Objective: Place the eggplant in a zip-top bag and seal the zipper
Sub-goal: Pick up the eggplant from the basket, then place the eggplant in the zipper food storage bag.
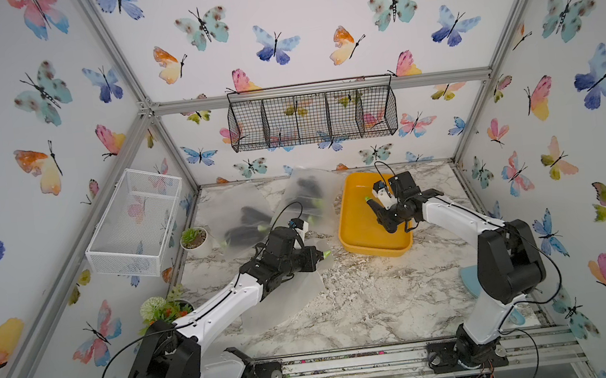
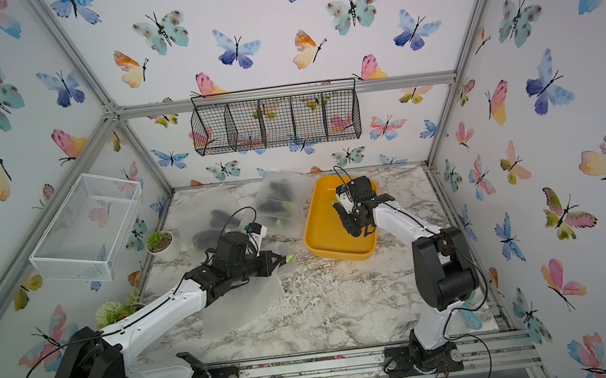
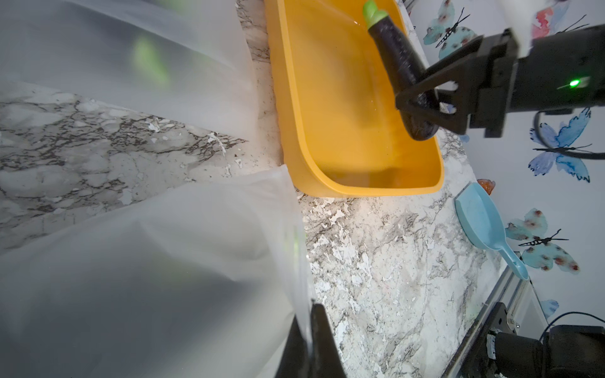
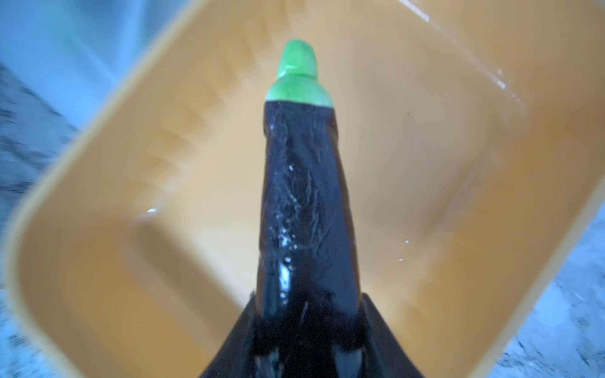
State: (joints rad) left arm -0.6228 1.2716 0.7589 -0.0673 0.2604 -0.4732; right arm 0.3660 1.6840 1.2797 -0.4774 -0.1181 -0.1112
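A dark purple eggplant point(image 4: 304, 196) with a green cap hangs tilted over the yellow tray point(image 1: 359, 230). My right gripper point(image 4: 307, 314) is shut on its thick end, and the left wrist view shows that grip from the side point(image 3: 425, 108). In both top views the eggplant's green tip point(image 1: 367, 199) point(image 2: 334, 202) and dark body show past the fingers. A frosted zip-top bag point(image 1: 286, 303) point(image 3: 147, 278) lies on the marble left of the tray. My left gripper point(image 1: 316, 259) point(image 3: 311, 314) is shut on its upper edge and lifts it.
Two more frosted bags with dark eggplants inside point(image 1: 247, 219) point(image 1: 304, 193) lie at the back. A small potted plant point(image 1: 194, 239) and a flowering one point(image 1: 160, 308) stand left. A white mesh basket point(image 1: 136, 222) and a black wire basket point(image 1: 311, 114) hang on the walls. A blue scoop point(image 3: 481, 219) lies right.
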